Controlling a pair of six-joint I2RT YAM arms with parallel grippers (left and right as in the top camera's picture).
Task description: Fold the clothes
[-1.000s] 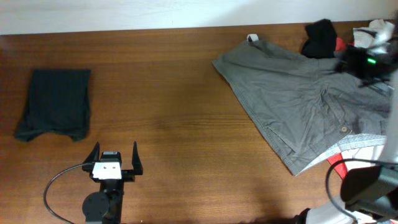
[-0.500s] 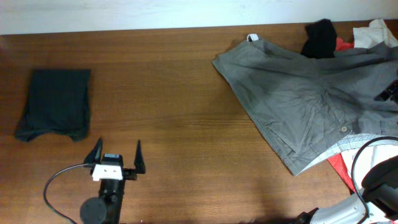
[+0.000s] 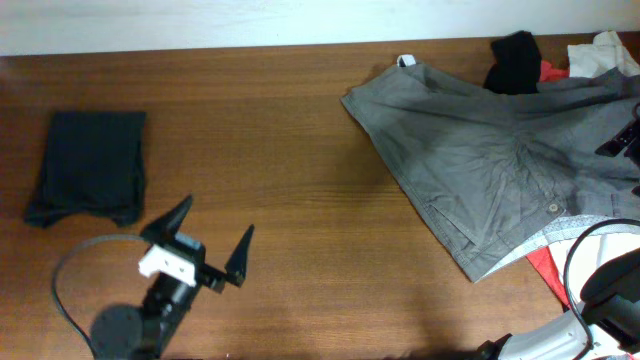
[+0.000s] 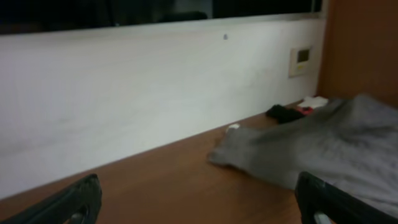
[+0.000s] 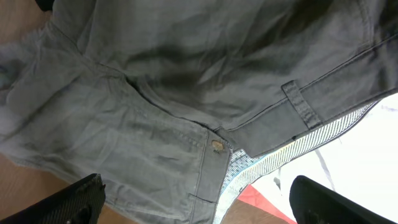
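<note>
The grey-khaki trousers [image 3: 480,150] lie spread and rumpled on the right half of the table. They also show in the left wrist view [image 4: 336,143] and fill the right wrist view [image 5: 174,81], where the button [image 5: 217,145] and the pale patterned waistband lining [image 5: 292,149] are visible. My left gripper [image 3: 215,225] is open and empty at the front left, angled toward the trousers; its fingers frame bare wood [image 4: 199,208]. My right gripper [image 5: 205,208] is open well above the trousers' waistband, holding nothing. In the overhead view it is only partly seen at the right edge [image 3: 625,140].
A folded black garment [image 3: 90,165] lies at the far left. Black [image 3: 515,60], red [image 3: 548,70] and white [image 3: 600,50] clothes are piled at the back right. A white and red cloth [image 3: 565,240] lies under the trousers' front right. A white wall [image 4: 155,93] backs the table.
My left gripper has turned clockwise and shifted right, now pointing toward the trousers. My right gripper has moved from the back-right pile down to the right edge over the trousers.
</note>
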